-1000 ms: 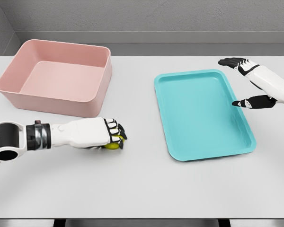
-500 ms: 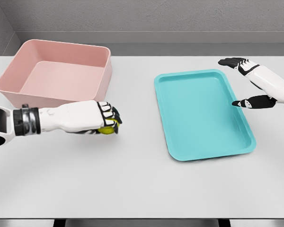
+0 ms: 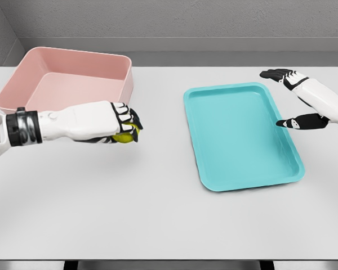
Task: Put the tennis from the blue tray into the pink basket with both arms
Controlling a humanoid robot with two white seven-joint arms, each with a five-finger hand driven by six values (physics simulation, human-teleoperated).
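From the head view, your left hand (image 3: 115,126) is curled around the tennis ball (image 3: 124,136), held just off the counter (image 3: 158,214) at the near front corner of the pink basket (image 3: 22,70), while your right hand (image 3: 296,98) hangs with fingers spread by the far right edge of the blue tray (image 3: 194,121). To finish well, lift until the ball clears the basket's front wall, carry it over the middle, and only then loosen the fingers. Both the basket and the tray appear to hold nothing.
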